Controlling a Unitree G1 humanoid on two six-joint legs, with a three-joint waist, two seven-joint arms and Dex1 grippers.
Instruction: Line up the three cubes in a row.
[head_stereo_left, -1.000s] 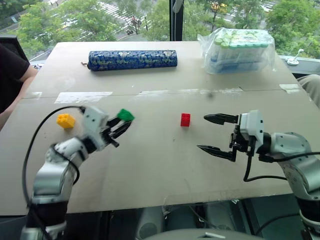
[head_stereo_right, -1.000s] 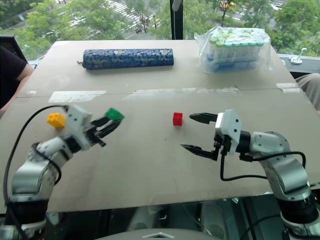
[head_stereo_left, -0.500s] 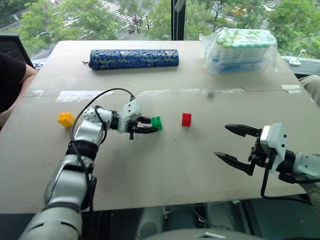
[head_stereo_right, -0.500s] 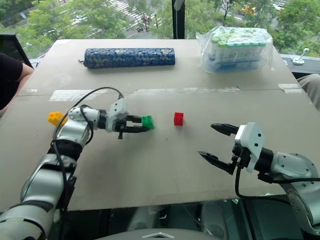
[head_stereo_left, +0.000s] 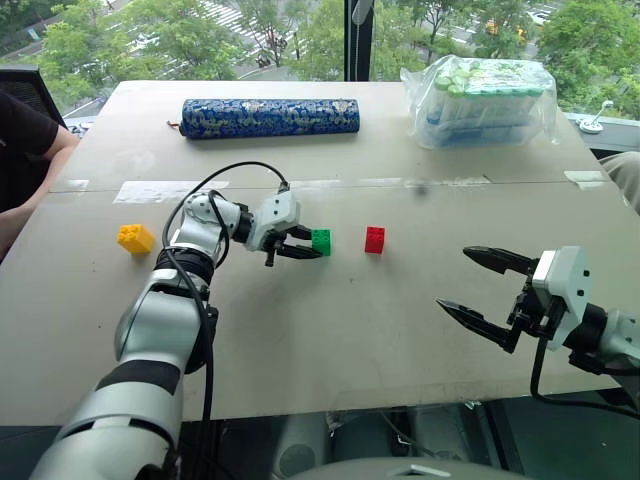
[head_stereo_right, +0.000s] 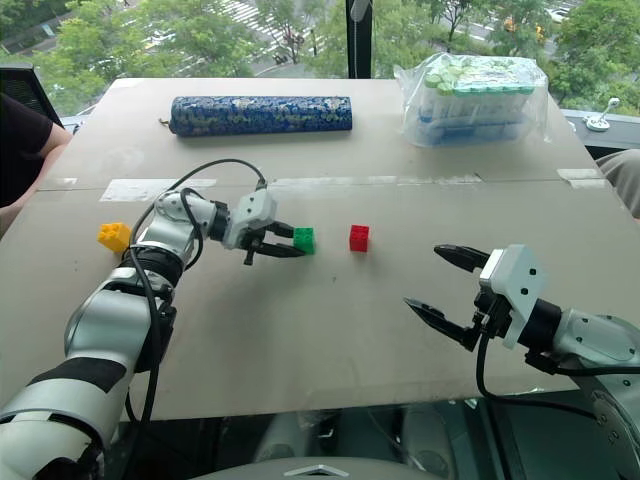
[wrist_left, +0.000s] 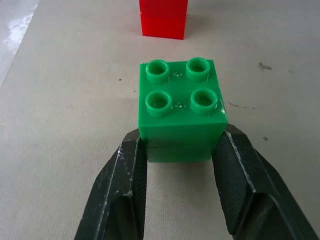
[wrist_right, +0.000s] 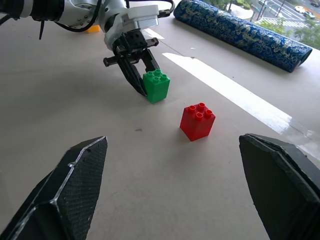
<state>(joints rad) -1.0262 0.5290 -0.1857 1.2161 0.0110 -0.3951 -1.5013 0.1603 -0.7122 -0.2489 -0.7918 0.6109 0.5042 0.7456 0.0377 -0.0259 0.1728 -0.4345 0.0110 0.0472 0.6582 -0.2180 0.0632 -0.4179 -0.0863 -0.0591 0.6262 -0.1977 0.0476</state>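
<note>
Now the green cube (head_stereo_left: 321, 240) sits on the desk (head_stereo_left: 330, 330), pinched between the left gripper's (head_stereo_left: 303, 243) jaws, just left of the red cube (head_stereo_left: 375, 239). Far to the left lies the yellow cube (head_stereo_left: 134, 238). Nearer, at right, the right gripper (head_stereo_left: 478, 287) hovers, jaws wide and empty.

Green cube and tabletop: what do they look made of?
Green cube: likely moulded plastic, smooth and slightly glossy, with crisp round hollow studs on top. Tabletop: matte grey-beige board, possibly fibreboard or cardboard sheets; scuffed, speckled, and a taped seam runs across it.
</note>
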